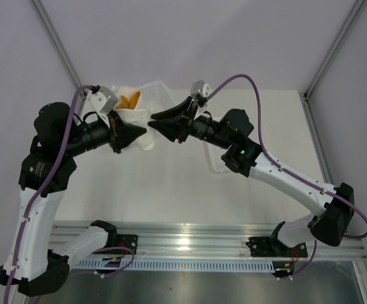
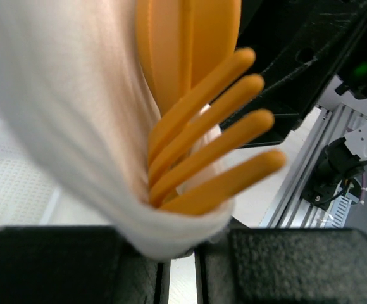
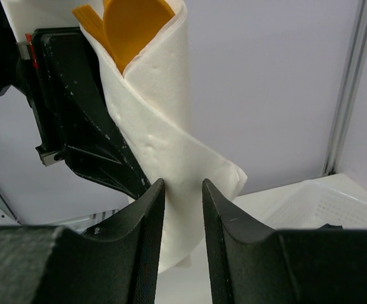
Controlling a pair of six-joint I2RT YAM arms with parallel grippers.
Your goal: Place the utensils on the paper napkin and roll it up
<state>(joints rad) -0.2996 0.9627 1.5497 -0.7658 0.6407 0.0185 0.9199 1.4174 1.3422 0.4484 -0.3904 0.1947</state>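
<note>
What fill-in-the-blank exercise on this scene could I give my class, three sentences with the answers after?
1. The utensils poking out of the rolled napkin are ____ in colour.
2. The fork shows ____ prongs.
3. The left gripper holds the napkin, which is ____ in colour.
Missing words: orange, four, white.
</note>
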